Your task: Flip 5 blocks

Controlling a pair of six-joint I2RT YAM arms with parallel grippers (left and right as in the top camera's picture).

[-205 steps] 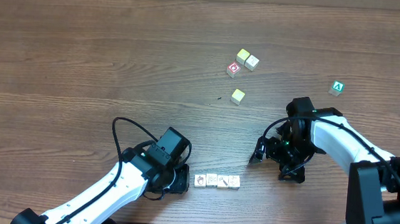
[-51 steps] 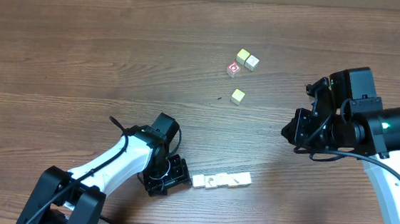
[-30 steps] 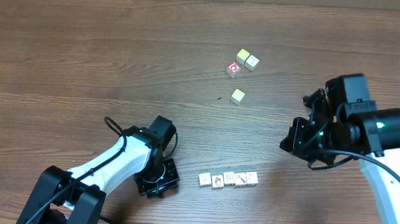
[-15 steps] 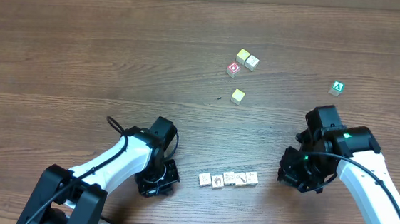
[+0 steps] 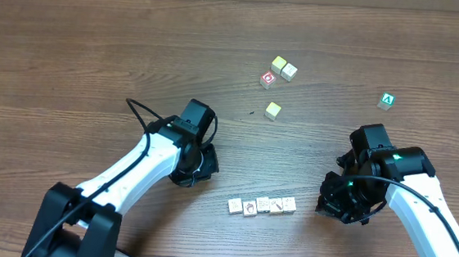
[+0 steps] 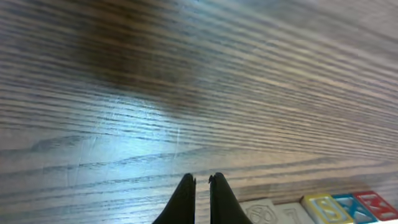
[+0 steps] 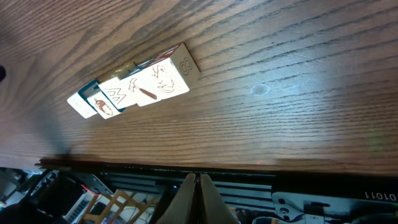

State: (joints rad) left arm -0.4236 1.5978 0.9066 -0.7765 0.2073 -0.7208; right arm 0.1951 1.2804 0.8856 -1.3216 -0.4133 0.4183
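The blocks [image 5: 262, 205] lie in a tight row of several pale cubes near the table's front edge, with small pictures on their top faces. My left gripper [image 5: 196, 171] is shut and empty, behind and to the left of the row and apart from it. In the left wrist view its tips [image 6: 201, 180] nearly touch over bare wood, with the blocks [image 6: 264, 211] low at the right. My right gripper [image 5: 326, 208] is shut and empty just right of the row. The right wrist view has the blocks [image 7: 134, 84] up left of the gripper [image 7: 198, 180].
Two yellow-topped cubes [image 5: 278, 64] [image 5: 289, 72] [image 5: 273, 110], a white one and a red-faced cube [image 5: 268, 79] sit at the back centre. A green "A" cube [image 5: 388, 100] lies at the back right. The table's front edge [image 7: 186, 167] runs close to my right gripper.
The left gripper has shut and drawn back from beside the row's left end toward the table's middle. The right arm has risen and come partway down beside the row's right end. The blocks have stayed put.
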